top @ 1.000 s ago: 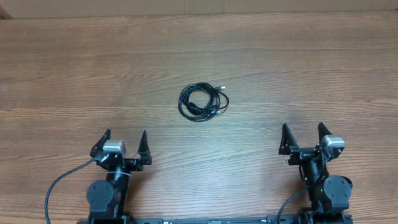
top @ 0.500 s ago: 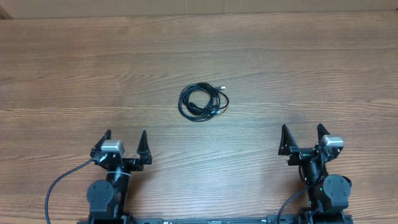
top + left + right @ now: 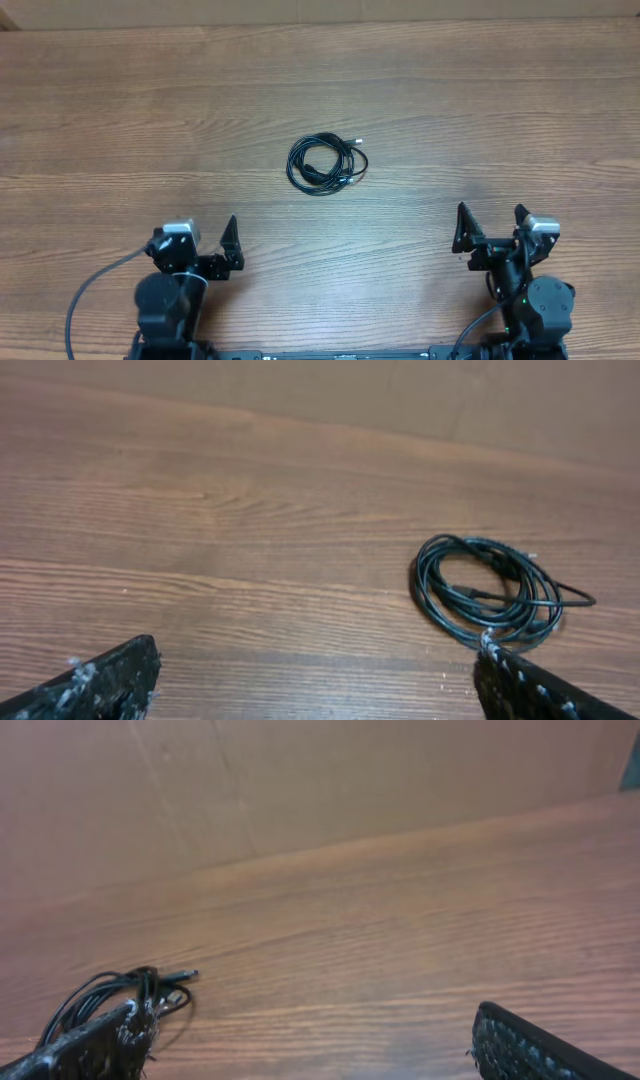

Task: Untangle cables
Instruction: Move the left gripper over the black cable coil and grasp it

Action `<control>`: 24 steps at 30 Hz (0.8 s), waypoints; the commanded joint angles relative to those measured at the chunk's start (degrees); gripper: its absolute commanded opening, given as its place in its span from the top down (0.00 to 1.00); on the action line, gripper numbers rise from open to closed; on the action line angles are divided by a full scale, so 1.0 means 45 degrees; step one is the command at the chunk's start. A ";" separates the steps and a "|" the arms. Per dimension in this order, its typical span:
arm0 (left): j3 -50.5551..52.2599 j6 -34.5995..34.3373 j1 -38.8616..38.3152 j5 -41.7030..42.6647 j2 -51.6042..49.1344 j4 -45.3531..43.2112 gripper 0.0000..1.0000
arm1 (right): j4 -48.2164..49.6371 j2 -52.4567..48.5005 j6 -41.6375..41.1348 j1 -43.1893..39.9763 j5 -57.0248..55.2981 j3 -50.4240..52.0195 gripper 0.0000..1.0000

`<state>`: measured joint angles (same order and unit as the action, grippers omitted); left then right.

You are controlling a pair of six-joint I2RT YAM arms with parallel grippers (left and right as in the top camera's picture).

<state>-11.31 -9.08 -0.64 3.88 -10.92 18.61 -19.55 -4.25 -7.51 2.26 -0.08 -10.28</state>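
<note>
The cables (image 3: 326, 164) lie as one small coiled bundle of thin black cords on the wooden table, near its middle, with small plug ends sticking out to the right. The bundle also shows in the left wrist view (image 3: 490, 592) and at the left edge of the right wrist view (image 3: 120, 993). My left gripper (image 3: 196, 236) is open and empty near the table's front left, well short of the bundle. My right gripper (image 3: 490, 227) is open and empty near the front right, also far from it.
The wooden table (image 3: 480, 110) runs to a tan wall (image 3: 300, 780) at the back. A thin black cable runs back from each gripper along its arm.
Both arms have drawn back slightly toward the front edge; the left gripper has turned a little. The cable bundle has not moved.
</note>
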 commanded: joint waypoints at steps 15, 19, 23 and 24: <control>-0.8573 0.0398 0.0053 0.0821 -0.8539 0.5489 0.00 | -0.3910 -0.8320 -0.0131 0.0068 0.0622 -0.6795 0.00; -1.0797 0.0398 0.0058 0.0753 -1.0015 0.7834 0.01 | -0.5804 -1.0520 -0.0131 0.0068 0.1122 -0.8956 0.00; -1.1356 0.0083 0.0058 0.0884 -1.0666 0.8106 0.00 | -0.6737 -1.2016 -0.0131 0.0068 0.1438 -1.0316 0.00; -1.1356 -0.0170 0.0058 0.0918 -1.0788 0.8048 0.01 | -0.6805 -1.2327 -0.0126 0.0068 0.1613 -1.0554 0.00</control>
<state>-60.93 -8.54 -0.64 6.92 -58.19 54.85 -49.58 -57.19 -7.90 2.31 4.69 -54.08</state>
